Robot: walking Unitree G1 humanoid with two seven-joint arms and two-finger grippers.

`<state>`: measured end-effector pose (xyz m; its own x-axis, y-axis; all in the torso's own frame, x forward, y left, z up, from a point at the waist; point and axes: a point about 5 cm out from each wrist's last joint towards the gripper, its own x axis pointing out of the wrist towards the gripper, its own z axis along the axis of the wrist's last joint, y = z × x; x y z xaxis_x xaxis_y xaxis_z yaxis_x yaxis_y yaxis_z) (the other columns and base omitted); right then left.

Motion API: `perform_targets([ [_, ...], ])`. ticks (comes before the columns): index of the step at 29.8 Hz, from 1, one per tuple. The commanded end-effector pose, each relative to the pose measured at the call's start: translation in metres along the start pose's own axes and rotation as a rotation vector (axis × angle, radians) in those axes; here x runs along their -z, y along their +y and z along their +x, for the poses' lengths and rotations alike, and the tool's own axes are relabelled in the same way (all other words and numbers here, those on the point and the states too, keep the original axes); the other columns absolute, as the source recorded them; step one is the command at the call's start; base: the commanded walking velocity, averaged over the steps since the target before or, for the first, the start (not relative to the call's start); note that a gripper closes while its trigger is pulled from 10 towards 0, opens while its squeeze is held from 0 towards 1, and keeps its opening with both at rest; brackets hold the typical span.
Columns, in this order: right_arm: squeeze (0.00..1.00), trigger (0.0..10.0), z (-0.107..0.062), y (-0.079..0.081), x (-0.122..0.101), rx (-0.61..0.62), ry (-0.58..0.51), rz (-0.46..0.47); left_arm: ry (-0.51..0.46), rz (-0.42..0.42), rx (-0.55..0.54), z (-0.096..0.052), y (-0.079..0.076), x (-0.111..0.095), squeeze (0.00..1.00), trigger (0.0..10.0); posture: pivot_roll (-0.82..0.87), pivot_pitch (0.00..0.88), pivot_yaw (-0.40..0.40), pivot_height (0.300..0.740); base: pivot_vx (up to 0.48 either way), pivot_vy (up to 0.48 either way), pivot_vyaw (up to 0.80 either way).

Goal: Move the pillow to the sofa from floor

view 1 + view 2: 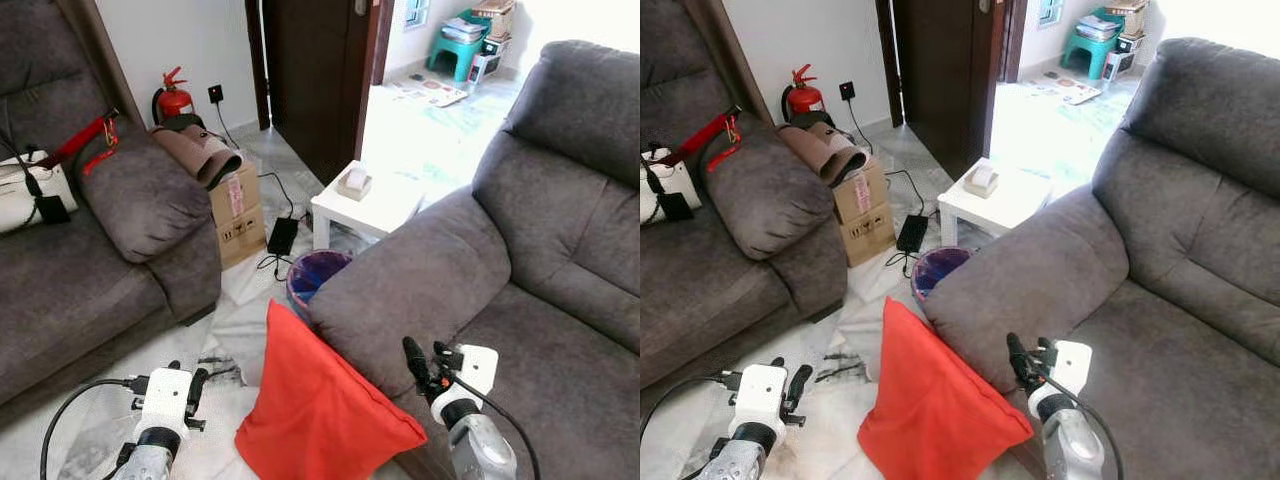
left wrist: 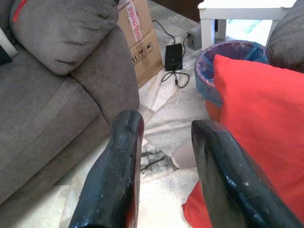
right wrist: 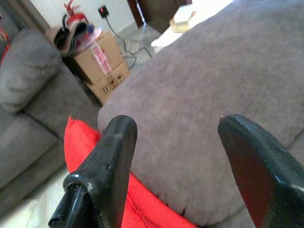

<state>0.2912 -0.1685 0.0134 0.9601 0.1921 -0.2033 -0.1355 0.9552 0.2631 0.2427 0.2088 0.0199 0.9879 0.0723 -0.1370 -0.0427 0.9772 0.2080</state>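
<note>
The red pillow (image 1: 322,402) stands on the floor, leaning against the armrest (image 1: 420,285) of the grey sofa (image 1: 560,330) on my right. My left gripper (image 1: 187,376) hovers low over the floor just left of the pillow, open, with nothing between its fingers; in the left wrist view (image 2: 166,124) the pillow (image 2: 261,128) lies beside one finger. My right gripper (image 1: 425,353) is above the front of the armrest, just right of the pillow's upper edge, open and empty. The right wrist view (image 3: 178,126) looks over the armrest (image 3: 213,95) with the pillow (image 3: 83,142) below it.
A bin with a blue liner (image 1: 315,272) stands right behind the pillow. A white side table (image 1: 365,205), a cardboard box (image 1: 237,215), a power adapter with cables (image 1: 282,236) and a fire extinguisher (image 1: 172,100) lie beyond. A second grey sofa (image 1: 80,280) fills the left.
</note>
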Motion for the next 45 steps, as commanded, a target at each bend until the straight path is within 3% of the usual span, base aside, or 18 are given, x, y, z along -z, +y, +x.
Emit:
perform_targets([
  [1,0.00,10.0,0.002,0.001,0.003,0.012,0.048,-0.011,0.006,-0.010,-0.007,0.000,0.000,-0.001,0.00,10.0,0.12,0.143,0.008,0.740,0.000,0.000,0.00],
  [7,0.00,10.0,0.002,0.000,0.002,0.009,0.035,0.003,0.024,-0.018,-0.005,0.000,-0.002,0.001,0.00,10.0,0.11,0.148,0.007,0.700,0.000,0.000,0.00],
  [10,0.00,10.0,0.001,-0.002,0.004,0.018,0.050,0.000,0.064,-0.025,-0.015,0.001,-0.002,0.007,0.00,10.0,0.12,0.152,0.006,0.700,0.000,0.000,0.00],
  [16,0.00,10.0,0.003,0.000,0.007,0.031,0.086,-0.002,0.038,-0.029,-0.008,0.009,-0.009,-0.002,0.00,10.0,0.12,0.154,0.004,0.695,0.000,0.000,0.00],
  [32,0.00,10.0,0.005,0.000,0.005,0.026,0.100,-0.022,0.060,-0.022,-0.003,0.017,-0.007,-0.003,0.00,10.0,0.12,0.159,-0.008,0.680,0.000,0.000,0.00],
  [36,0.00,10.0,0.005,0.001,0.005,0.025,0.092,-0.029,0.093,-0.009,0.002,0.015,-0.007,0.005,0.00,10.0,0.12,0.159,-0.009,0.651,0.000,0.000,0.00],
  [45,0.00,10.0,0.006,0.003,0.005,0.028,0.087,-0.016,0.119,-0.012,-0.004,0.010,-0.007,0.011,0.00,10.0,0.12,0.163,-0.011,0.651,0.000,0.000,0.00],
])
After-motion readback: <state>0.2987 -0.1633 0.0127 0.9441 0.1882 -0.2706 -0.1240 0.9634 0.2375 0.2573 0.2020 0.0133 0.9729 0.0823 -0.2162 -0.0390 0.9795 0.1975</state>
